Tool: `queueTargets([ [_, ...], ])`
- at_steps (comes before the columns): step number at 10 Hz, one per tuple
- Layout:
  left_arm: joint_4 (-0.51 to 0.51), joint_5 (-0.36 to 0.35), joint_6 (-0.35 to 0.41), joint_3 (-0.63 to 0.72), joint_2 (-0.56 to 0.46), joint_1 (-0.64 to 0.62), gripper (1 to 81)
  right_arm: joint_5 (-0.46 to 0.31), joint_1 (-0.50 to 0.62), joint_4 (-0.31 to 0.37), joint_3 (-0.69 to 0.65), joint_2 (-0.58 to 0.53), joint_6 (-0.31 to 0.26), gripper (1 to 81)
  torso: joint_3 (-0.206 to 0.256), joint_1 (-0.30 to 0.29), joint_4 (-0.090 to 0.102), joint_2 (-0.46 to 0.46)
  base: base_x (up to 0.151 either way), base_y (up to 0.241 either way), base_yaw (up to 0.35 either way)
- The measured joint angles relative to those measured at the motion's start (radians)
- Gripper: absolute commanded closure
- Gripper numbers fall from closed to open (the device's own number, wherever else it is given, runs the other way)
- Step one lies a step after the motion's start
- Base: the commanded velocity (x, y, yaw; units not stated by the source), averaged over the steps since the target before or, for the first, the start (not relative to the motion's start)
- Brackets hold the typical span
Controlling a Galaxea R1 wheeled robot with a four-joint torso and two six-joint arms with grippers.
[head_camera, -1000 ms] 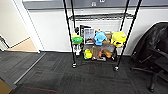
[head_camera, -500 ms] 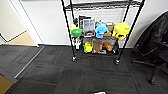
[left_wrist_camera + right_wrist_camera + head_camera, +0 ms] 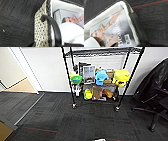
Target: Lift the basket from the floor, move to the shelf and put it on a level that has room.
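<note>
Carpet (image 3: 82, 122), dark charcoal tiles crossed by a thin red line, separates the robot from the tall black wire rack (image 3: 100, 77) standing against the white wall. The small rectangular beige basket (image 3: 41, 31), with perforated woven sides and a pale lining at the rim, appears large beside both wrists with carpet around it, so I judge it still resting on the floor; the grasping, the lifting and the placing remain. A dark curved handle (image 3: 53, 27) arches over the basket's rim, and inside lie a glossy magazine (image 3: 115, 32) with a face on its cover and something white and rounded (image 3: 71, 33). Whether the left or right fingers are clenched on the basket I cannot tell. On the rack, the middle and lower tiers are crowded with bright toys (image 3: 100, 77): green, blue and yellow shapes. The upper wire tier (image 3: 100, 52) above them looks bare, a likely spot with room. A black office chair (image 3: 155, 89) sits just beside the rack.
</note>
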Motion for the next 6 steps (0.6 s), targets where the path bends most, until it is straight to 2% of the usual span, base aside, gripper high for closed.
queueTargets([
  [6,-0.001,-0.006,0.0,0.002,0.0,-0.024,1.0,0.023,0.014,0.0,-0.001,-0.003,0.005,1.0,0.0,0.0,0.0,0.0,0.0,0.0,0.0],
])
